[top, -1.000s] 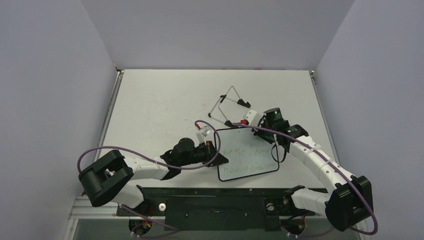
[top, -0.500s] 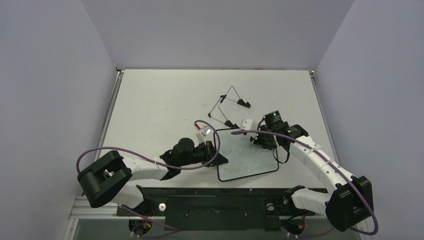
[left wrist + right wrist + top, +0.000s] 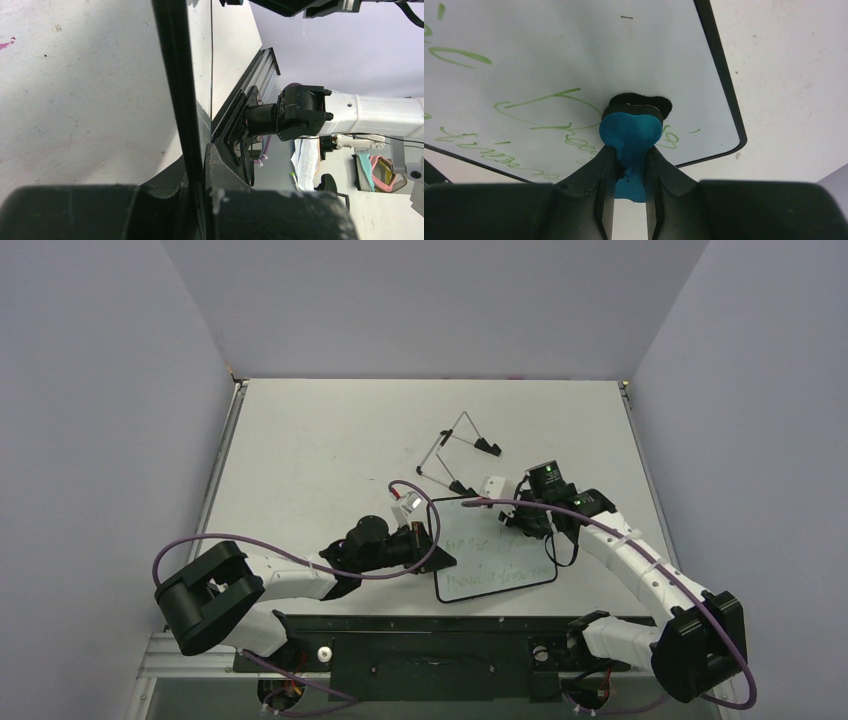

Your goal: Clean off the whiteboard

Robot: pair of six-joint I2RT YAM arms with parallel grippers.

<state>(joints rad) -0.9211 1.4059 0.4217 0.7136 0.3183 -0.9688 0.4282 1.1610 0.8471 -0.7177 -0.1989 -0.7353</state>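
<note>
Whiteboard (image 3: pixel 480 565) lies face up at the table's (image 3: pixel 320 440) near middle; we see its long axis run left to right. Left gripper (image 3: pixel 436 548) clamps its left edge; right gripper (image 3: pixel 522 520) pinches a blue eraser (image 3: pixel 630 131) onto its face.

Overhead rear view; both wrist cameras close against the whiteboard (image 3: pixel 500 570)

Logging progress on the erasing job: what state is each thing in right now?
whiteboard: green writing across it, not yet wiped clean.
eraser: blue, black pad against the board.
left gripper: shut on the whiteboard's left edge.
right gripper: shut on the eraser.
wire stand: on the table beyond the board, carrying nothing.
</note>
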